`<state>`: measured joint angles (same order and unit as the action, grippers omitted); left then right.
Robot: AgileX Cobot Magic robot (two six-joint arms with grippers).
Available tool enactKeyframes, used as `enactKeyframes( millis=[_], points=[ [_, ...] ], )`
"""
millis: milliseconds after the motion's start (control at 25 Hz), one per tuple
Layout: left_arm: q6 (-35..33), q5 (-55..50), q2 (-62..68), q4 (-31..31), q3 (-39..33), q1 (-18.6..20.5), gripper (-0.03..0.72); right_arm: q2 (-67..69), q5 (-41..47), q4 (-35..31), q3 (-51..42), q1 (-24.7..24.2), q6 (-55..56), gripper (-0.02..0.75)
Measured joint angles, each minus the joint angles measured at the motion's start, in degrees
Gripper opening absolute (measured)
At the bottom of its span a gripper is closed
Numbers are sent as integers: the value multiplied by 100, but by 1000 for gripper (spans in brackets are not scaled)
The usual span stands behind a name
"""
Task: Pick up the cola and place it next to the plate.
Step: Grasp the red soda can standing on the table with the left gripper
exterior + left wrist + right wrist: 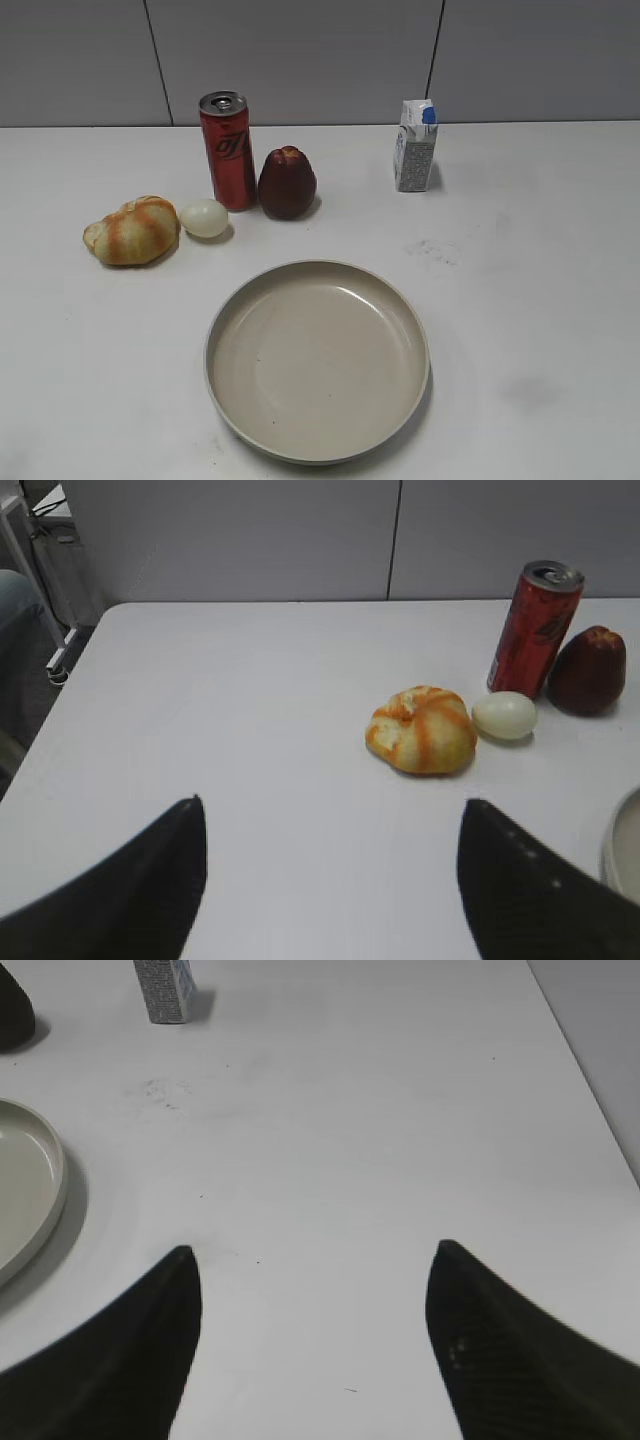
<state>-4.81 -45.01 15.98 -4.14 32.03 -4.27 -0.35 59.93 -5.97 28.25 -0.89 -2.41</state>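
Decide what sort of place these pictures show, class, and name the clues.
Probably a robot test bench, not a kitchen: a bare white table against grey wall panels, with a cola, plate and bread roll laid out.

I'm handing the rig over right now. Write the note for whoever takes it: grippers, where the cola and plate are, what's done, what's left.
Left gripper: open, empty, above bare table short of the bread roll.
Right gripper: open, empty, above bare table to the right of the plate.
The cola stands upright at the back of the table, close between the egg and the dark red fruit. Plate is empty, at the front.
Done: nothing; cola untouched.
Left: grasp the cola, lift it clear of its neighbours, set it beside the plate. The left arm looks nearer.
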Motion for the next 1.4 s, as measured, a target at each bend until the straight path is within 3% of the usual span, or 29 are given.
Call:
enactKeyframes(
  millis=[280, 640, 960, 1400],
  points=[
    [-5, 1130, 2319, -141, 477, -280, 617, 0, 0, 0, 0, 0, 0, 534],
    [-171, 1173, 5241, -174, 2564, -1136, 620, 0, 0, 0, 0, 0, 0, 534],
    [-190, 308, 7261, -232, 4509, -1910, 677, 0, 0, 0, 0, 0, 0, 534],
    [-194, -786, 9561, -757, 7040, -1991, 674, 0, 0, 0, 0, 0, 0, 534]
  ],
)
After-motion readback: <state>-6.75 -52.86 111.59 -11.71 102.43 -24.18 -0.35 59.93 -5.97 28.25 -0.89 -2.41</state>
